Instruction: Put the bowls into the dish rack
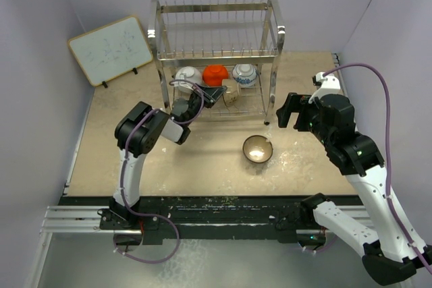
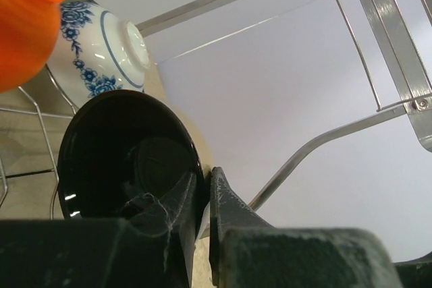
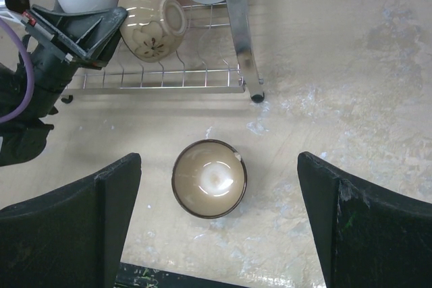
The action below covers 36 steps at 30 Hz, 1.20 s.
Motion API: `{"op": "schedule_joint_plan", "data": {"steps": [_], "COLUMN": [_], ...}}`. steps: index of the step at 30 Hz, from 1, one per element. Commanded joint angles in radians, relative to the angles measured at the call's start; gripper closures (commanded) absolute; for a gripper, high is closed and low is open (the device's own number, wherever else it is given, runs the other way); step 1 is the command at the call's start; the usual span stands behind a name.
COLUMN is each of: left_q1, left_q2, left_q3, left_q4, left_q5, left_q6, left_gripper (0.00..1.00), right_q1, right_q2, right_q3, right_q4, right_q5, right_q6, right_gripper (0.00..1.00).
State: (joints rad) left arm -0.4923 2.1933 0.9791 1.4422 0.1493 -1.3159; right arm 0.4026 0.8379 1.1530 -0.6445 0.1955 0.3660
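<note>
The steel dish rack (image 1: 216, 9) stands at the back. Its lower shelf holds the white bowl (image 1: 187, 74), the orange-red bowl (image 1: 215, 74) and the blue-and-white bowl (image 1: 244, 74). My left gripper (image 1: 214, 94) is shut on the rim of a bowl (image 2: 125, 153) that is glossy black inside and pale beige outside (image 3: 152, 13). It lies on its side at the shelf's front. The tan-brown bowl (image 1: 258, 148) sits upright on the table in front of the rack. My right gripper (image 3: 217, 163) is open and empty high up, off to the right of it.
A white wood-framed board (image 1: 111, 48) leans on the back-left wall. The rack's right front post (image 3: 236, 32) stands just behind the tan-brown bowl (image 3: 209, 178). Walls close in the table on the left, back and right. The arms' base rail (image 1: 202, 210) runs along the near edge.
</note>
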Motion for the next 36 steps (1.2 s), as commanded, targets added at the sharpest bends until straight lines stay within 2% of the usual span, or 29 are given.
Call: {"op": "schedule_joint_plan", "data": {"steps": [1, 8, 14, 26, 36], "left_q1": [0.025, 0.041, 0.050, 0.055, 0.055], "left_q2": [-0.035, -0.068, -0.144, -0.216, -0.322], "left_q3": [-0.056, -0.070, -0.071, -0.072, -0.050], "left_q4": [-0.137, -0.221, -0.369, -0.572, -0.759], "left_q5": [-0.120, -0.143, -0.175, -0.231, -0.303], "left_q6": [0.070, 0.098, 0.167, 0.245, 0.358], "left_gripper": [0.86, 0.81, 0.77, 0.75, 0.64], "right_q1": [-0.005, -0.004, -0.004, -0.004, -0.004], "right_q2": [0.004, 0.006, 0.009, 0.001, -0.006], "right_q3": [-0.002, -0.007, -0.007, -0.006, -0.005], "right_q4": [0.041, 0.046, 0.047, 0.043, 0.037], "right_q5": [0.009, 0.004, 0.002, -0.002, -0.010], "right_q6": [-0.018, -0.017, -0.016, -0.013, -0.009], "right_gripper": [0.01, 0.01, 0.01, 0.01, 0.01]}}
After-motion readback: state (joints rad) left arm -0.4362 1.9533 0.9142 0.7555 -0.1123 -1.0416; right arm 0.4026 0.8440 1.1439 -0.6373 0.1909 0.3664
